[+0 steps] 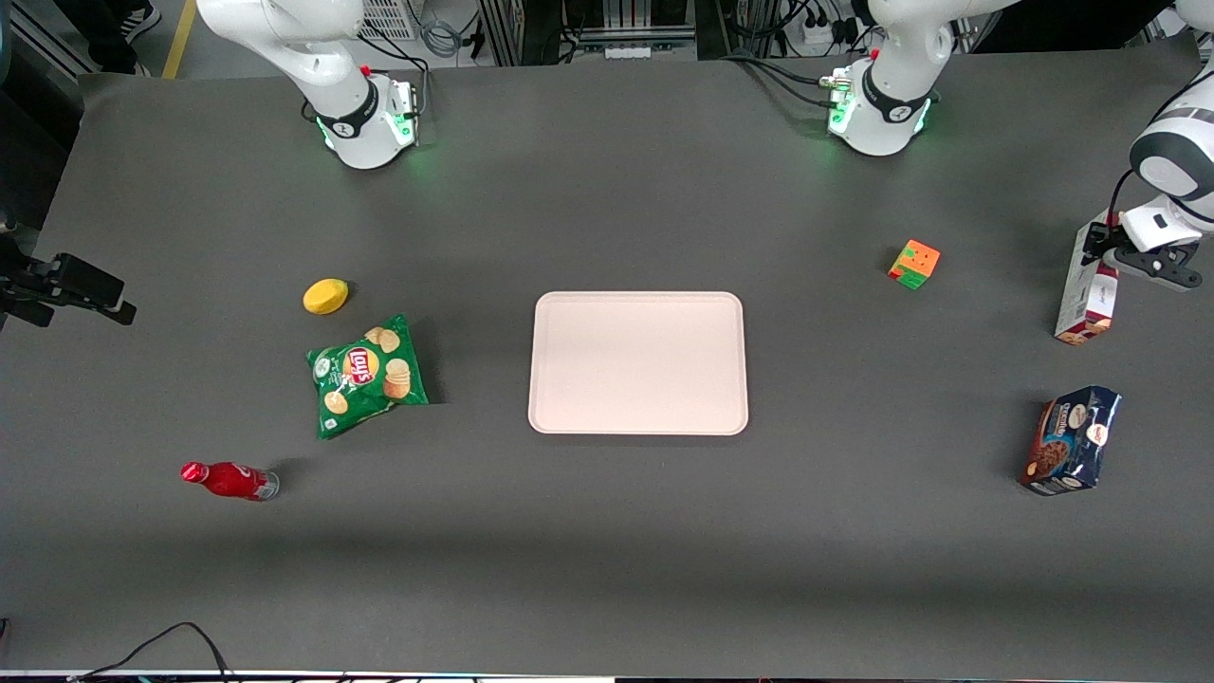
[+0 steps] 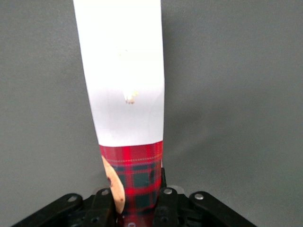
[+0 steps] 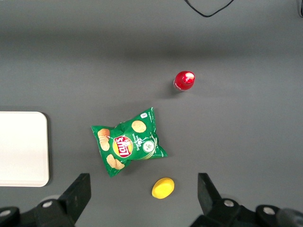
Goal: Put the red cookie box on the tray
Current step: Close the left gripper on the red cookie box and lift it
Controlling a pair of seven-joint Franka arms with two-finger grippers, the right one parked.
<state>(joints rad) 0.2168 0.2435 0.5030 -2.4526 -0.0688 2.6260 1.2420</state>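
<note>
The red cookie box [image 1: 1087,289] lay on its long side, at the working arm's end of the table, its tartan end clamped in the gripper [image 1: 1100,249]; the pale pink tray [image 1: 638,362] lay flat mid-table, well apart

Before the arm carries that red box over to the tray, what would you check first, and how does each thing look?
1. Hand closed on the red cookie box: ok, fingers clamp its tartan end.
2. Box hanging straight: no, it lies lengthwise, held by one end.
3. Box lifted off the table: cannot tell.
4. Tray free to receive it: ok, nothing lies on it.
5. Way to the tray: ok, only the puzzle cube stands near it, low.
</note>
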